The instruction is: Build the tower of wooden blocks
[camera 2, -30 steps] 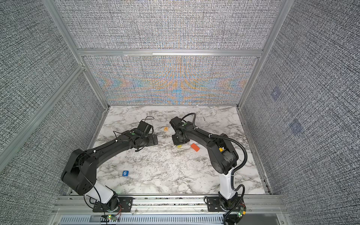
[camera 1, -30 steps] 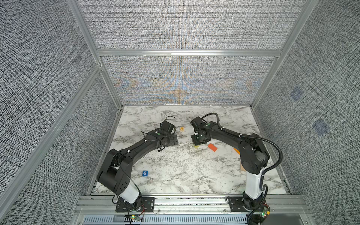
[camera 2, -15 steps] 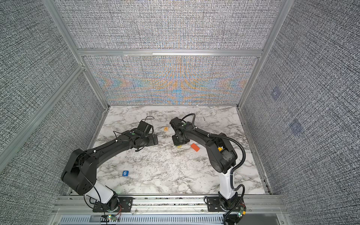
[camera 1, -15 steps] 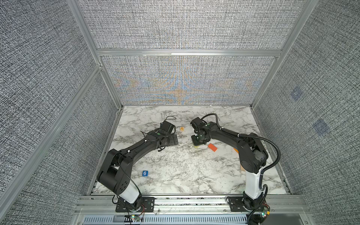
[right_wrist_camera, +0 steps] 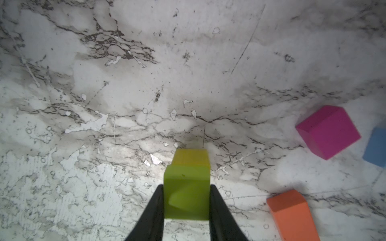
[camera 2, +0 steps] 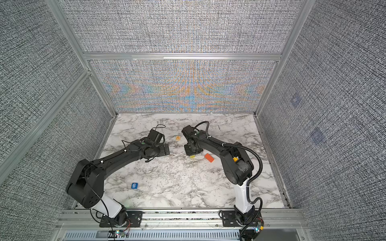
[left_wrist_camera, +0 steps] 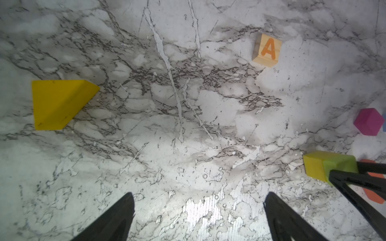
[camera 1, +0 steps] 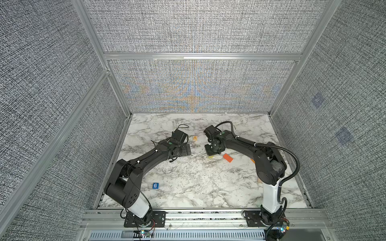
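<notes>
The marble surface (camera 1: 198, 187) carries everything, with the two black arms bending in from its 6 o'clock edge toward the middle. In both top views the left arm (camera 1: 146, 160) reaches to about 10 o'clock of the surface's centre, and the right arm (camera 1: 246, 146) to about 1 o'clock.

The left tool (left_wrist_camera: 199, 196) hangs over bare marble with its fingers spread wide and nothing between them. The right tool (right_wrist_camera: 186, 187) is closed on the lime cube (right_wrist_camera: 187, 175), one finger against each of two opposite sides.

The tower so far is two cubes. The lime cube sits on the yellow cube (right_wrist_camera: 191, 157), and the yellow cube rests on the surface just at 2 o'clock of its centre, under the right tool.

The yellow wedge (left_wrist_camera: 58, 104) lies flat on the surface, well apart from the other blocks. The orange slab (camera 1: 227, 158) lies at 3 o'clock of the tower, near it but not touching. The magenta cube (right_wrist_camera: 328, 131) stands just beside the blue slab (right_wrist_camera: 376, 146), both clear of the tower. The plain wooden "A" cube (camera 1: 194, 138) sits alone at 12 o'clock of the centre, between the two tools. The blue "6" cube (camera 1: 155, 185) sits alone at 8 o'clock, beside the left arm's elbow.
</notes>
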Controlling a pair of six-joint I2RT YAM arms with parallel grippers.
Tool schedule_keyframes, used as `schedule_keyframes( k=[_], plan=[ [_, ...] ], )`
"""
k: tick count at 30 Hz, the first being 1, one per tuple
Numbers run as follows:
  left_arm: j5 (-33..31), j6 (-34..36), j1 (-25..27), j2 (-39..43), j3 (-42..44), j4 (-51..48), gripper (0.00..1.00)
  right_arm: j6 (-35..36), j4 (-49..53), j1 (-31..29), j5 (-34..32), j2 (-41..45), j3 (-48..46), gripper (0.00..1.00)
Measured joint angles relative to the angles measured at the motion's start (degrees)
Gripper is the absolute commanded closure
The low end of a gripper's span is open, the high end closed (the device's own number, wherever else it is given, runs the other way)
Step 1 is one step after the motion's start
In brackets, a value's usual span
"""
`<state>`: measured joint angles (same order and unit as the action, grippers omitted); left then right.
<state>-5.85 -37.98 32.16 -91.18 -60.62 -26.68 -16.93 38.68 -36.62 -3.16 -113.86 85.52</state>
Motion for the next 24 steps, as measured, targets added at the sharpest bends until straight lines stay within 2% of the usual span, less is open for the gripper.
schedule_keyframes(
  k=[10, 18, 24],
  plan=[
    [-0.2, 0.3, 0.0, 0.1, -0.5, -0.3, 0.01, 0.2, 0.2, 0.0, -0.4, 0.4, 0.0, 0.38],
    [-1.7, 2.1, 0.0, -0.4, -6.1, -3.6, 0.05, 0.9, 0.2, 0.2, -0.9, 4.2, -1.7, 0.34],
    [-2.5, 5.5, 0.0, -1.2, -11.5, -7.4, 0.05, 1.6, -2.8, 1.8, -0.3, 11.3, -7.3, 0.32]
  ],
)
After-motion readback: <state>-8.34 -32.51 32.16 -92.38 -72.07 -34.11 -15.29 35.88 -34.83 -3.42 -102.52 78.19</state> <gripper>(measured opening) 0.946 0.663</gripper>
